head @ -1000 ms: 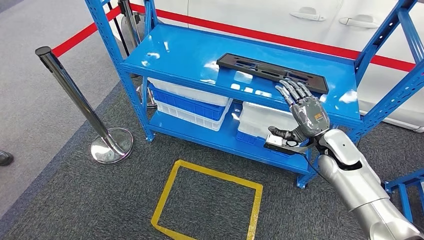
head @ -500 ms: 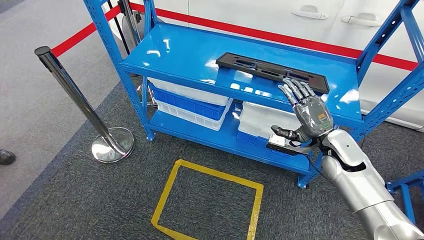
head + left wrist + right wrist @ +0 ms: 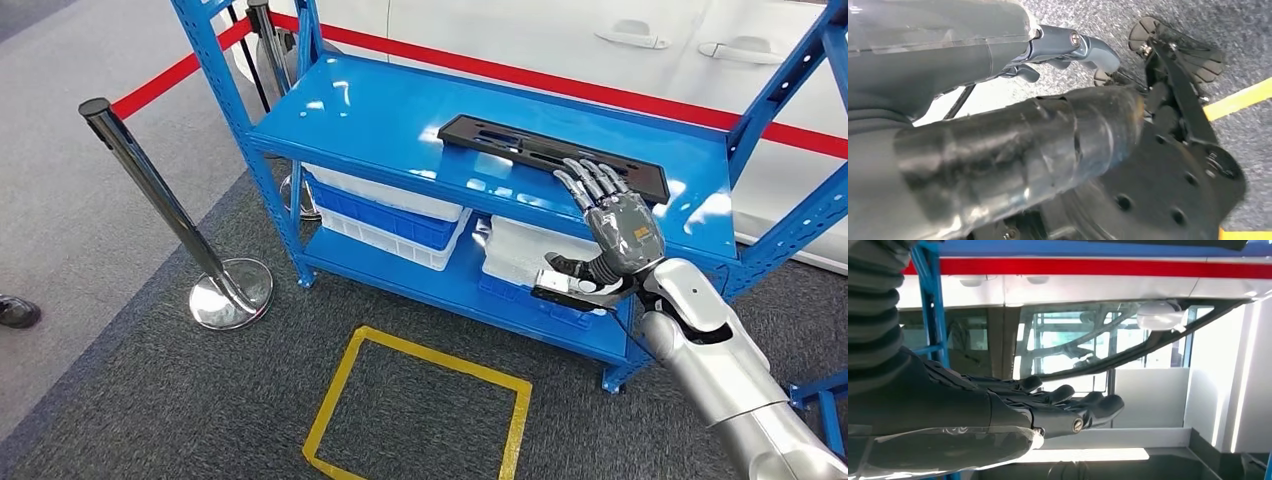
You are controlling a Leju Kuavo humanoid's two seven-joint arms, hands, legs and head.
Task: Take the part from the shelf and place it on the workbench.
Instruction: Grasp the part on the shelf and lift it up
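Note:
The part (image 3: pixel 530 150) is a long, flat black panel with slots, lying on the top board of the blue shelf (image 3: pixel 370 110), toward its right side. My right hand (image 3: pixel 615 225) reaches up from below the shelf's front edge with its fingers stretched out and apart. The fingertips (image 3: pixel 585 175) are at the near edge of the part's right end, and the hand holds nothing. The right wrist view shows the same right hand (image 3: pixel 1048 410) flat with straight fingers. My left hand (image 3: pixel 1068 47) hangs over the carpet with nothing in it.
White and blue bins (image 3: pixel 385 205) and a white bin (image 3: pixel 525 255) sit on the lower board. A chrome post (image 3: pixel 150 190) with a round base stands left of the shelf. On the carpet in front is a yellow taped square (image 3: pixel 420 400). A shoe (image 3: pixel 18 312) is at the left edge.
The whole picture has shifted a little, so the camera moved. My right hand stays at the near edge of the part's right end, fingers still spread.

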